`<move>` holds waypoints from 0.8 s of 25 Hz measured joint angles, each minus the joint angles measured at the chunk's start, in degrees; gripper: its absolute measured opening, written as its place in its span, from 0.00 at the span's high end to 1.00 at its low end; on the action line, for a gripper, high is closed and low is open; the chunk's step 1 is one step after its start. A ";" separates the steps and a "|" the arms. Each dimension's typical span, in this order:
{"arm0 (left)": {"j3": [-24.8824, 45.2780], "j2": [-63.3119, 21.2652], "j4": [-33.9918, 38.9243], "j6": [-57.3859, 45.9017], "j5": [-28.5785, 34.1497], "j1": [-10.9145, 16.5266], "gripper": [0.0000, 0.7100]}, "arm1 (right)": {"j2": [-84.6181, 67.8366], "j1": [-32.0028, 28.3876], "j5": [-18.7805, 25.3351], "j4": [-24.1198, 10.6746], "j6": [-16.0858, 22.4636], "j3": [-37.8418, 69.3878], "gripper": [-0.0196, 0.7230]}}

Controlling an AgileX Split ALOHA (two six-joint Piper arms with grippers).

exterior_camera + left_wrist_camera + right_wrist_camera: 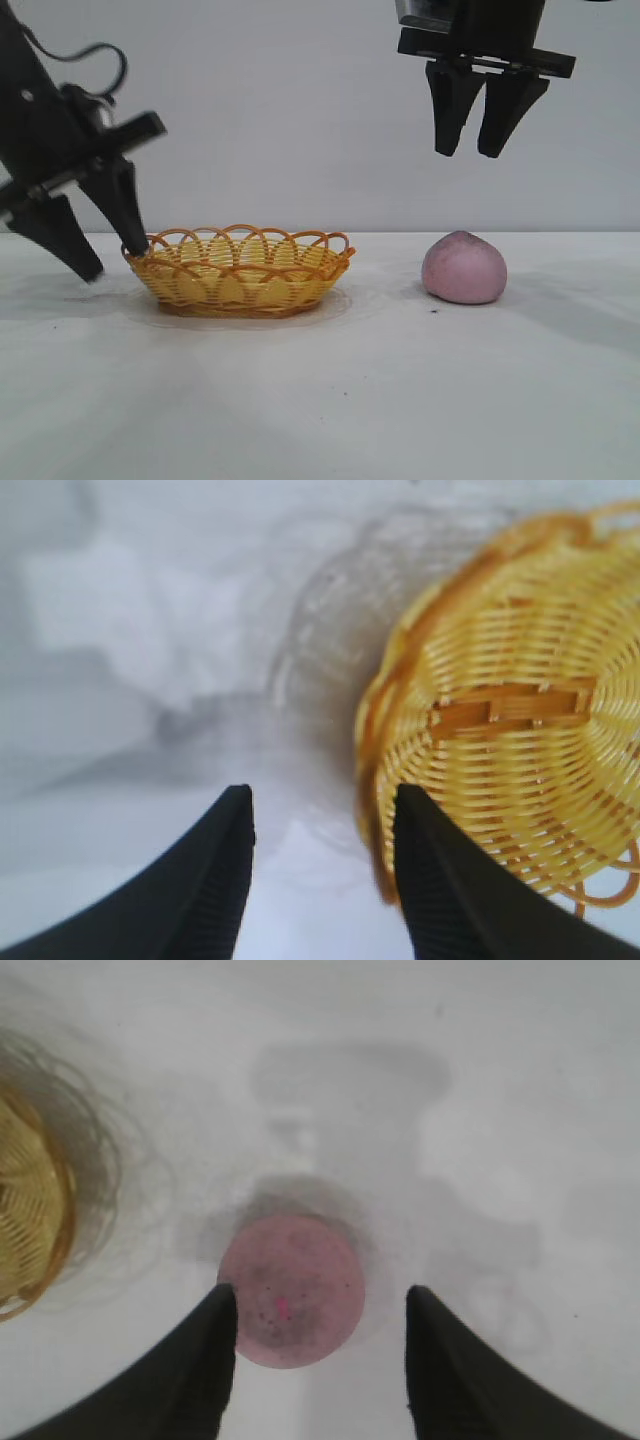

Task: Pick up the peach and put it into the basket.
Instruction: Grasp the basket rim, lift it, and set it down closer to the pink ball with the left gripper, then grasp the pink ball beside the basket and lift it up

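The pinkish-mauve peach sits on the white table at the right; it also shows in the right wrist view. My right gripper hangs open and empty well above it, and in its wrist view the peach lies between the fingers, nearer one of them. The yellow woven basket with an orange looped rim stands left of centre and is empty. My left gripper is open and low at the basket's left end, one fingertip against the rim. In the left wrist view the basket lies beside one finger.
The white table runs flat to a plain pale wall behind. Bare table lies between the basket and the peach and along the front.
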 joint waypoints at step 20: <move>9.92 -19.54 34.94 -15.35 1.74 1.09 0.60 | 0.00 0.00 -1.53 1.68 -0.40 0.00 0.48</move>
